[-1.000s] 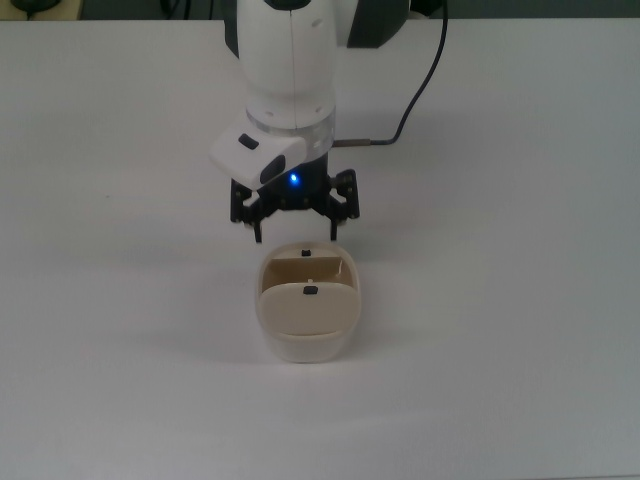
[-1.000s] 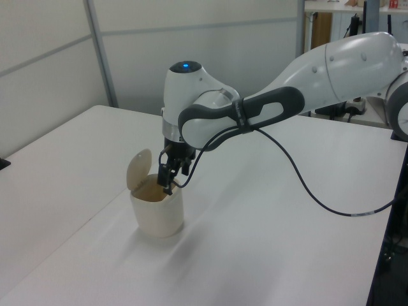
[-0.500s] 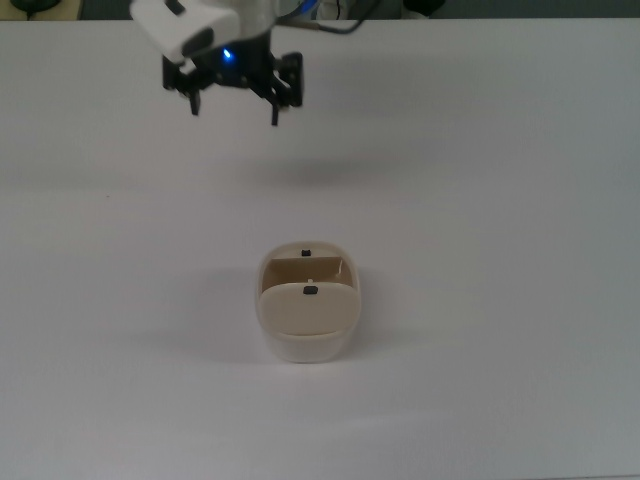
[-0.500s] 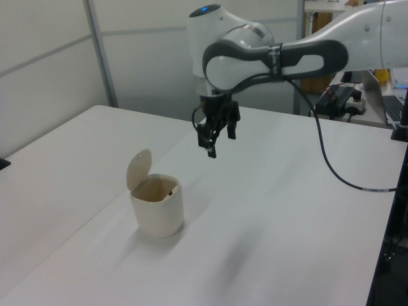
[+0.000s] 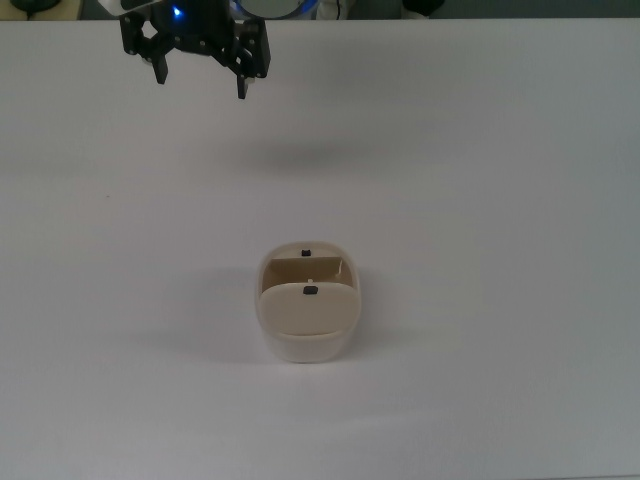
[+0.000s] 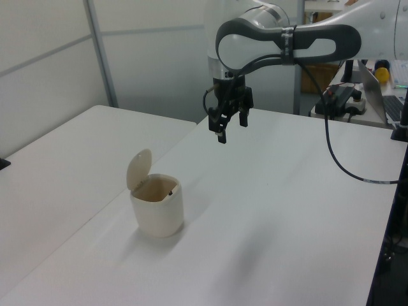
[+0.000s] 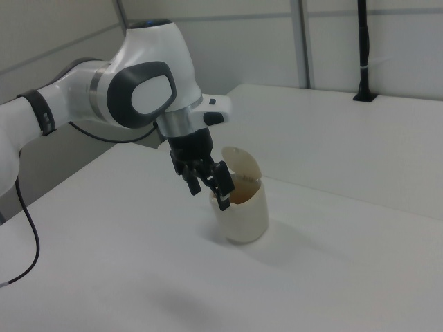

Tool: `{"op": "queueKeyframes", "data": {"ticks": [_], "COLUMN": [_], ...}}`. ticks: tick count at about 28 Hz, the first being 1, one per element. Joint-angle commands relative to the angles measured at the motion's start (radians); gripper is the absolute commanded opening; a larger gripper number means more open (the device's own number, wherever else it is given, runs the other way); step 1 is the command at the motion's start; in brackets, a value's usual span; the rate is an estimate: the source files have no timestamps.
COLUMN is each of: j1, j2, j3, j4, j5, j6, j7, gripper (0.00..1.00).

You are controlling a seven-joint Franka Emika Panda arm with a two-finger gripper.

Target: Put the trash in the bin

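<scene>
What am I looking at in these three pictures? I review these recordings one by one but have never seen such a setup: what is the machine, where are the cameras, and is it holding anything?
The machine is a white robot arm ending in a black two-finger gripper. Three fixed cameras watch it. The top view looks straight down on the white table; the left view and the right view look across it from opposite sides.

On the table stands one thing: a small cream bin with its flap lid tipped up, so the tan inside shows.

The gripper hangs in the air near the top view's upper left, well away from the bin. Its fingers are apart and nothing is between them. In the right view it only seems to overlap the bin, because it hangs in front of it.

No loose trash lies on the table. Whether any is inside the bin cannot be told.
</scene>
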Motion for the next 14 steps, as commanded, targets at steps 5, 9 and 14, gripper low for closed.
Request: {"op": "queueKeyframes", "data": {"ticks": [5,9,14], "j1": [-0.022,-0.019,-0.017], "j2": [-0.012,-0.015,-0.018], "j3": [-0.006,0.002,0.002], "j4": [-0.020,-0.022,-0.020], "j5": [0.086,0.080,0.076], "j6": [0.038,0.029,0.027], "j7": [-0.049,-0.113,-0.164], "gripper": [1.00,1.00,1.00]}}
